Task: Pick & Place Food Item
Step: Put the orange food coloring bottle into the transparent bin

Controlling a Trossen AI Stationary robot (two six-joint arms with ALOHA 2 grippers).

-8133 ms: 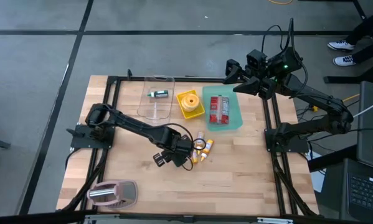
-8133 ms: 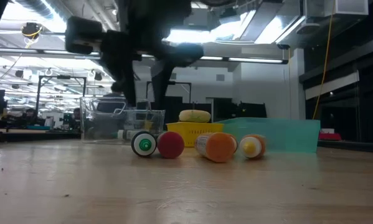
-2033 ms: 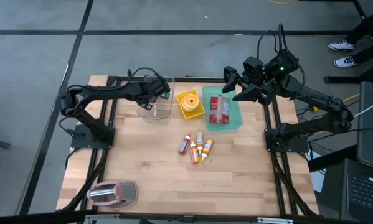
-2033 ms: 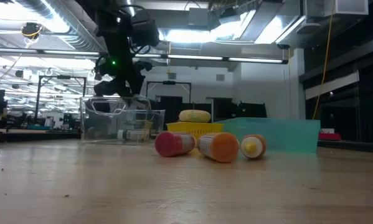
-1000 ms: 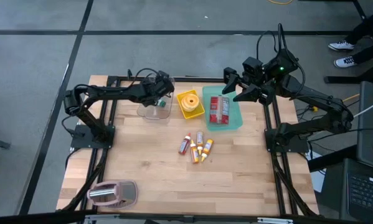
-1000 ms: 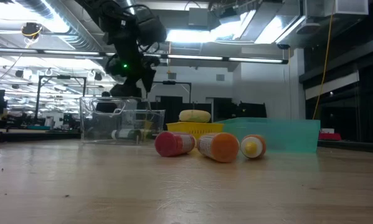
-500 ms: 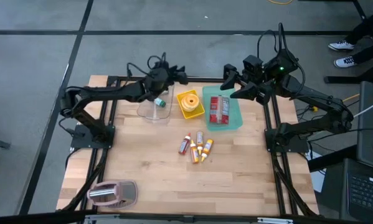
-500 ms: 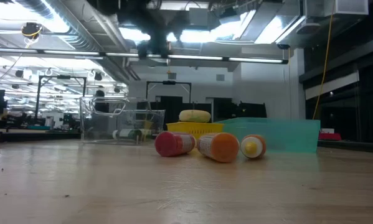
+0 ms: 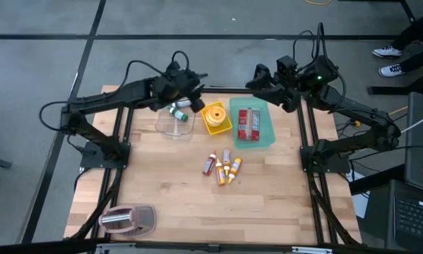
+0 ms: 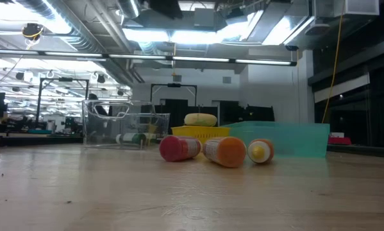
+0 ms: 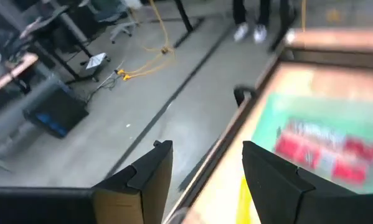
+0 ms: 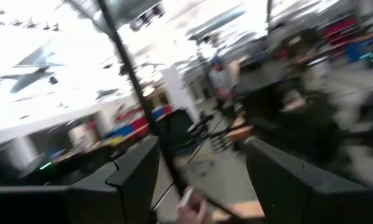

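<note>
A clear bin (image 9: 176, 118) at the table's far side holds white, green-capped bottles (image 9: 179, 112). Beside it a yellow bin (image 9: 217, 121) holds a yellow food item (image 10: 200, 119). A teal tray (image 9: 267, 134) carries a red packet (image 9: 248, 123). My left gripper (image 9: 197, 85) hangs open and high between the clear bin and the yellow bin, near the far edge, with nothing between its fingers (image 11: 206, 149). My right gripper (image 9: 255, 76) is open, raised beyond the teal tray's far edge, and holds nothing (image 12: 202, 146).
Several small bottles (image 9: 222, 168) lie loose in the middle of the table, seen up close in the low view (image 10: 224, 151). A pink object (image 9: 130, 219) sits at the near left corner. Bare wood lies across the near half (image 9: 267, 204).
My left gripper has risen from low over the loose bottles in the middle of the table, out of the low view, and gone toward the far edge and the yellow bin. A second green-capped bottle is now in the clear bin. My right gripper has barely moved.
</note>
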